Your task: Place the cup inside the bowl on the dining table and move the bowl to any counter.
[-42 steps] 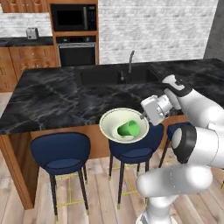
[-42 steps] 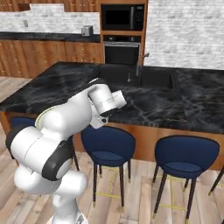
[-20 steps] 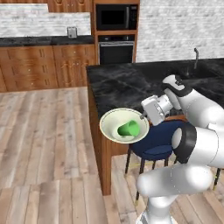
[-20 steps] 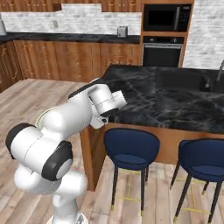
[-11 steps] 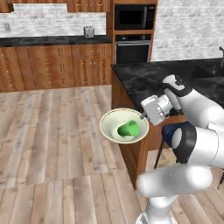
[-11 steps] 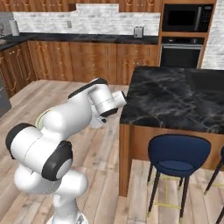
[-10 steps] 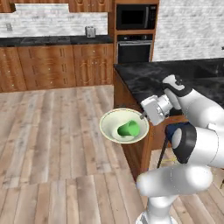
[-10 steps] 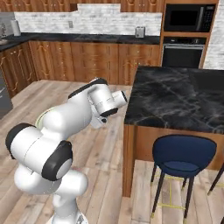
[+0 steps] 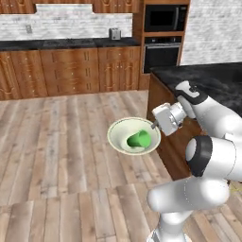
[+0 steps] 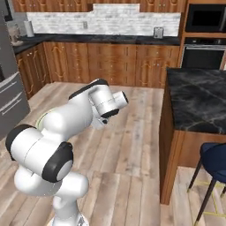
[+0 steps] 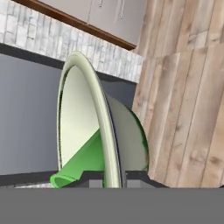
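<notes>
We drove away from the table (image 9: 203, 78): two seconds earlier it lay straight ahead of the gripper (image 9: 156, 125), under the bowl (image 9: 133, 136), with stools below. It slid off to the gripper's right, and bare wood floor (image 9: 71, 142) came to lie beneath the bowl. The counter (image 9: 66, 45) with its drawers swung in ahead of the gripper, across the floor. One stool (image 10: 214, 159) remained at the right edge of the right base view.

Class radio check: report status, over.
Claw shut on bowl rim. Cup lying inside. Bowl carried above wood floor; counter ahead, nothing between.
</notes>
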Robot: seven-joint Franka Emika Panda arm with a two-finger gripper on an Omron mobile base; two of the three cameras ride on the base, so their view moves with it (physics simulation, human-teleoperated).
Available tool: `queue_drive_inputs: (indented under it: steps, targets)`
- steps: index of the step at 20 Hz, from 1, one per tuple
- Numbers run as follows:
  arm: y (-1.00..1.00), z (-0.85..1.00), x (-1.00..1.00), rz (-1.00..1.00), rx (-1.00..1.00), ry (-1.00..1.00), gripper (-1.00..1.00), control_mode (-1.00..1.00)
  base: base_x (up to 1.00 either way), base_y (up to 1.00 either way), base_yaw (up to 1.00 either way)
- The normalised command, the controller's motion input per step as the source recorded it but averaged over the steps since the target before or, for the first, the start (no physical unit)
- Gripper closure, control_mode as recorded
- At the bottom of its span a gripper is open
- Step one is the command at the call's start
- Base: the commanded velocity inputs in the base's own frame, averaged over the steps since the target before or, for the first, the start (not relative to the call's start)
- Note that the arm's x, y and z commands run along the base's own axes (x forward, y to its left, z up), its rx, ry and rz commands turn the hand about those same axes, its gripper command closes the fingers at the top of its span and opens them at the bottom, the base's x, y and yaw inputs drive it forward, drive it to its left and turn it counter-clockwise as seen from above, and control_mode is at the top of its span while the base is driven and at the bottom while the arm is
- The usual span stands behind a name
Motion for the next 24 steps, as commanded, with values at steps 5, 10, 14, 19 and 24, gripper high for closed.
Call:
queue_drive_inputs:
  steps: [5,10,14,19,24]
  targets:
    - [0.0,0.0,0.0,0.0,0.0,0.0,1.0,1.0,0.45,0.73,-0.07]
    - [0.0,0.0,0.0,0.0,0.0,0.0,1.0,1.0,0.94,0.24,-0.04]
    - [0.0,0.0,0.0,0.0,0.0,0.0,1.0,1.0,0.95,0.01,-0.03]
    - [0.0,0.0,0.0,0.0,0.0,0.0,1.0,1.0,0.99,0.0,-0.04]
    - [0.0,0.0,0.0,0.0,0.0,0.0,1.0,1.0,1.0,0.03,-0.07]
